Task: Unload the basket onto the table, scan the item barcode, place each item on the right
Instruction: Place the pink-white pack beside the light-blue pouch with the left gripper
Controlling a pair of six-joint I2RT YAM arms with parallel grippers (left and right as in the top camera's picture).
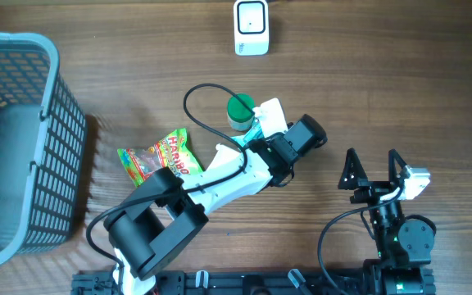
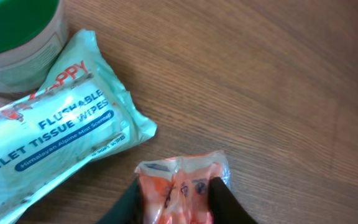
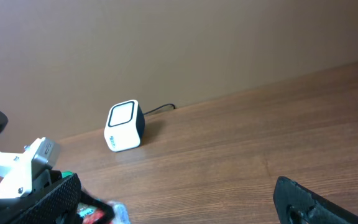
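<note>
In the left wrist view a small crumpled orange packet (image 2: 180, 177) sits between the two dark fingers of my left gripper (image 2: 176, 194), close over the wooden table. Both fingers touch its sides, and no barcode shows on it. In the overhead view the left gripper (image 1: 260, 131) reaches to the table's middle and the packet is hidden under it. The white barcode scanner (image 1: 251, 26) stands at the far edge, well beyond it, and also shows in the right wrist view (image 3: 123, 126). My right gripper (image 1: 375, 168) stands wide open and empty near the front right.
A teal pack of flushable wipes (image 2: 61, 130) lies just left of the packet, next to a green-lidded tub (image 1: 240, 109). A Haribo bag (image 1: 158, 156) lies further left. A grey plastic basket (image 1: 52, 123) fills the left side.
</note>
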